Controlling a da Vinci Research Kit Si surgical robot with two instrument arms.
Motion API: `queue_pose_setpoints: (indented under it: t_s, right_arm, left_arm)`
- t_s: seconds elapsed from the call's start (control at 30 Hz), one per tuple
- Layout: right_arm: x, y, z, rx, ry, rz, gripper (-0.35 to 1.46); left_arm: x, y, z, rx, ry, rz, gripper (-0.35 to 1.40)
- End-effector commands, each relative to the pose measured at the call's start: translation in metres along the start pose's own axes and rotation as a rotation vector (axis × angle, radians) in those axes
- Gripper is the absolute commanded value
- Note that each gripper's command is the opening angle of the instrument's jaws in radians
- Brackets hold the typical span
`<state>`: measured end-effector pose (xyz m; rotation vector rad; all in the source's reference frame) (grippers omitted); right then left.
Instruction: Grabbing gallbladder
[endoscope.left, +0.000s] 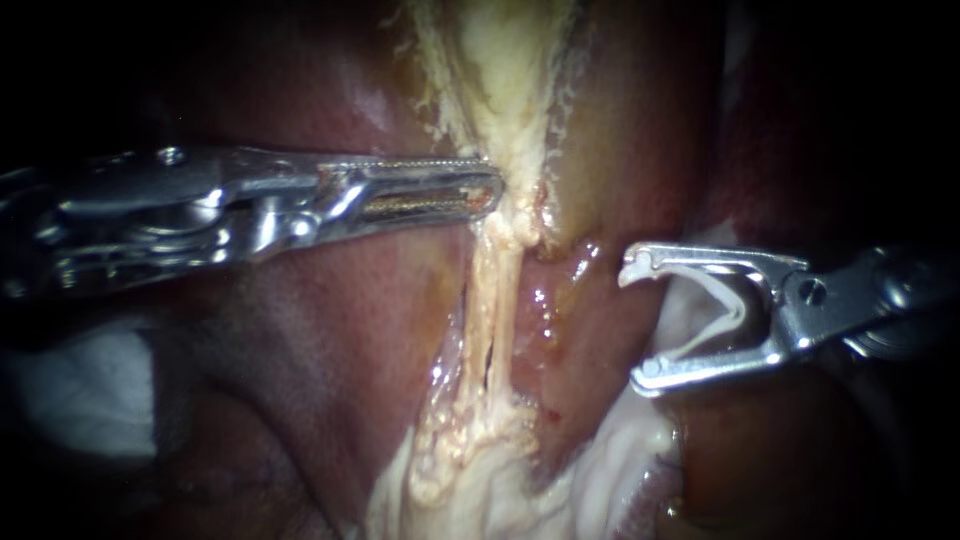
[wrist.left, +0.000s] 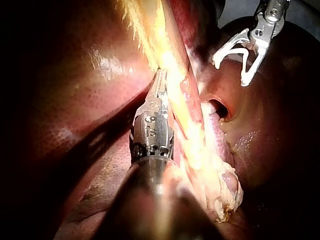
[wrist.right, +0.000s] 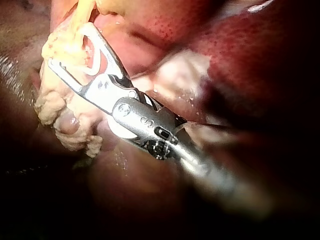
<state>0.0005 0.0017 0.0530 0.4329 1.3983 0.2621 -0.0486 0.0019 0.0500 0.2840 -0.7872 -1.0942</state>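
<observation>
A pale yellowish strand of tissue (endoscope.left: 495, 300) runs taut down the middle of the endoscope view, between dark red liver (endoscope.left: 330, 330) and tan glossy tissue (endoscope.left: 610, 140). My left instrument (endoscope.left: 490, 190) comes in level from the left, its long jaws lying together and pinching the strand's edge at their tip. In the left wrist view this left instrument (wrist.left: 160, 80) lies alongside the strand (wrist.left: 187, 125). My right instrument (endoscope.left: 635, 322) hangs right of the strand, apart from it. Its jaws stand wide with a white V-shaped clip (endoscope.left: 735, 305) seated between them. The right instrument (wrist.right: 70, 45) and clip (wrist.right: 95, 67) also show from its wrist.
Lumpy pale fat (endoscope.left: 470, 470) spreads at the strand's lower end. White gauze (endoscope.left: 80, 390) lies at the lower left under the left shaft. A small dark opening (wrist.left: 220, 107) shows in the tissue beyond the strand.
</observation>
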Motion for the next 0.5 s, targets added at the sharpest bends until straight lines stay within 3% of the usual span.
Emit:
queue_pose_setpoints:
  t_s: [0.03, 0.5]
  right_arm:
    - [0.0, 0.0, 0.0, 0.0, 0.0, 0.0, 0.59]
    - [0.0, 0.0, 0.0, 0.0, 0.0, 0.0, 0.59]
  left_arm:
    - [0.0, 0.0, -0.0003, 0.005, -0.001, -0.005, -0.35]
    - [0.0002, -0.0005, -0.0009, 0.002, 0.004, -0.011, -0.35]
